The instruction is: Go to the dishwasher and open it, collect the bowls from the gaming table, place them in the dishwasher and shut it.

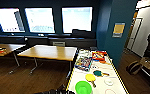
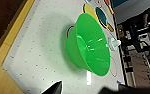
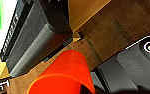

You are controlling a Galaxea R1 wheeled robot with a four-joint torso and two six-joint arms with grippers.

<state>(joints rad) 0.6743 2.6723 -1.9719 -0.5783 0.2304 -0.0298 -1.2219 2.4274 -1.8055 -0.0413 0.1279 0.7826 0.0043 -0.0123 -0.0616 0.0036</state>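
The robot stands at the gaming table (image 1: 117,75), where a green bowl (image 1: 83,87) sits untouched at the near end, an orange bowl (image 3: 63,75) shows by the right wrist, whether either gripper is clenched I cannot tell, and loading remains undone.
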